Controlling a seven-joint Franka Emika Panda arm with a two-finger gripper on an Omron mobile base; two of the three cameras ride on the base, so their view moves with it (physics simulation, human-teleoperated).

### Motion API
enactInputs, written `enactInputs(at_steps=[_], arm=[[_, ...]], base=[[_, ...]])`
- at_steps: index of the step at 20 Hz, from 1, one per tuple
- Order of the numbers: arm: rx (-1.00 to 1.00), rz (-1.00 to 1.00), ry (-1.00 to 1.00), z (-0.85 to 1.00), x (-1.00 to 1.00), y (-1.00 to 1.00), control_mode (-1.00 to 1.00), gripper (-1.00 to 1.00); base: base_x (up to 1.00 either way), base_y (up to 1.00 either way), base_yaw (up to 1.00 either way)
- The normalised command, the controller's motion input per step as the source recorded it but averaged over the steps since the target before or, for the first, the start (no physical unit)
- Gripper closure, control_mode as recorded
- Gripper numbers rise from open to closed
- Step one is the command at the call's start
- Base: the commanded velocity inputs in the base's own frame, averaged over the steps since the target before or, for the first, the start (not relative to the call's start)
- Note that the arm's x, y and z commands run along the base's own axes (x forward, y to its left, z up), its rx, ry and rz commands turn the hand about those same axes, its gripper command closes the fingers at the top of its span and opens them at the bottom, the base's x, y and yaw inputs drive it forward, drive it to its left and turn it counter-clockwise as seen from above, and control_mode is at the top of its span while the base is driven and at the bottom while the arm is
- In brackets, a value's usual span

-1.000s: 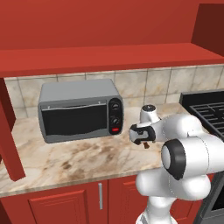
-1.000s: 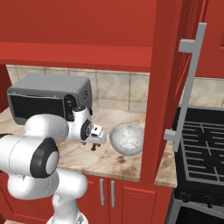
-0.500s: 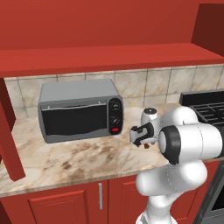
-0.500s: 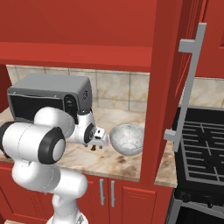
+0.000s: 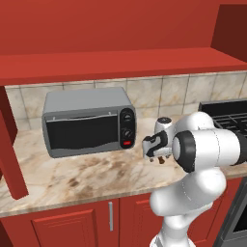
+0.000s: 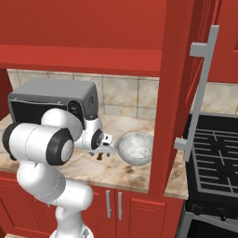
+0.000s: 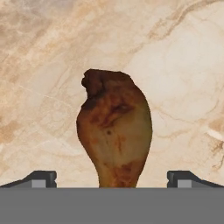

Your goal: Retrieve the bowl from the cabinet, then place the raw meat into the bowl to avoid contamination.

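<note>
The raw meat (image 7: 114,131), a brown drumstick, lies on the marbled counter (image 7: 183,65) right below my hand, its thin end running down between my two spread finger tips (image 7: 43,177). My gripper (image 7: 112,179) is open and holds nothing. From the right base view the gripper (image 6: 103,153) hangs low over the counter, a dark bit of meat (image 6: 99,157) just under it, and the gray bowl (image 6: 135,148) stands on the counter close to its right. In the left base view the gripper (image 5: 155,153) sits in front of the arm. The cabinet's open door (image 6: 179,93) with its long silver handle (image 6: 199,88) stands at the right.
A gray toaster oven (image 5: 89,120) stands against the tiled wall left of the hand. A black stove (image 6: 216,158) lies to the right past the open door. Another red door edge (image 5: 10,149) hangs at the far left. Red base cabinets (image 5: 87,222) run under the counter.
The arm's elbow has swung forward and the hand has sunk slightly toward the counter over the meat. The jaws stay wide apart. Bowl and toaster oven have not moved.
</note>
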Motion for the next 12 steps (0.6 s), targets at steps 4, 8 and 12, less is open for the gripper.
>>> enactInputs(at_steps=[4,8,12], arm=[[0.00,0.00,0.00,-0.25,0.26,0.03,-1.00,1.00],[0.00,0.00,0.00,-0.22,0.17,0.00,-1.00,1.00],[0.00,0.00,0.00,-0.22,0.08,0.00,-1.00,1.00]], base=[[0.00,0.00,0.00],[0.00,0.00,0.00],[0.00,0.00,0.00]])
